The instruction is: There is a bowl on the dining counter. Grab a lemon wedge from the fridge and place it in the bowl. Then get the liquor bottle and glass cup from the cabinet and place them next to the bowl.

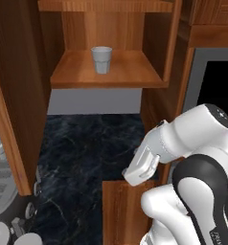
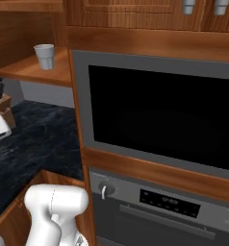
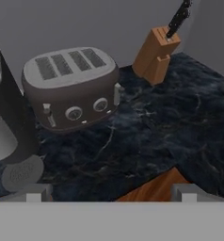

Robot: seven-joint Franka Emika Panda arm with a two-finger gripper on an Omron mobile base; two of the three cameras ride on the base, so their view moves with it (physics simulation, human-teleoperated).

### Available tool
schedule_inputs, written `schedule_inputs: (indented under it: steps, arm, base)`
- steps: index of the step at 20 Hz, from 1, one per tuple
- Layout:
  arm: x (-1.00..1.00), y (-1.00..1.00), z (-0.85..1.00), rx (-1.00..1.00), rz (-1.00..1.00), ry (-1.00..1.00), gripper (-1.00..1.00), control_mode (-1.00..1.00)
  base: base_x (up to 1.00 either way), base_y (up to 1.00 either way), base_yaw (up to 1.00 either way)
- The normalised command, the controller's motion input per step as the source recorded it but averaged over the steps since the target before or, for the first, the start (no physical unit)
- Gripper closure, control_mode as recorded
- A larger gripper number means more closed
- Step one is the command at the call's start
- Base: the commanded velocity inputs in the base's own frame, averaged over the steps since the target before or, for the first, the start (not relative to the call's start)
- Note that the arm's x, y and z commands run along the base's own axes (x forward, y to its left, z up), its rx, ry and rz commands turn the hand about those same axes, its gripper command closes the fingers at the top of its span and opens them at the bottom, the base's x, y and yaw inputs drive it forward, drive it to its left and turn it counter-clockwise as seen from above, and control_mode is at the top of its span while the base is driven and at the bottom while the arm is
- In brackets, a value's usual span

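1. At twelve o'clock in the left base view, the glass cup (image 1: 101, 59) stood alone on the open cabinet (image 1: 106, 72) shelf; no liquor bottle was beside it.
2. In the hand view, a toaster (image 3: 71, 87) sat at ten o'clock and a knife block (image 3: 156, 54) at one.
3. The gripper (image 3: 111, 196) was spread wide, holding nothing.
4. Judged: fetching the cup remained undone.

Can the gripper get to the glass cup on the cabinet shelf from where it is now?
Probably yes: the glass cup stands alone on the open cabinet shelf, nothing before it. The open gripper is low over the counter, so must rise.
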Motion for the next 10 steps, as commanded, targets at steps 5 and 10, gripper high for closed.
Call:
schedule_inputs:
  steps: [5, 10]
  arm:
    - [0.0, 0.0, 0.0, 0.0, 0.0, 0.0, -1.0, 1.0]
    - [0.0, 0.0, 0.0, 0.0, 0.0, 0.0, -1.0, 1.0]
  base:
    - [0.68, 0.36, 0.24]
    - [0.69, 0.4, 0.17]
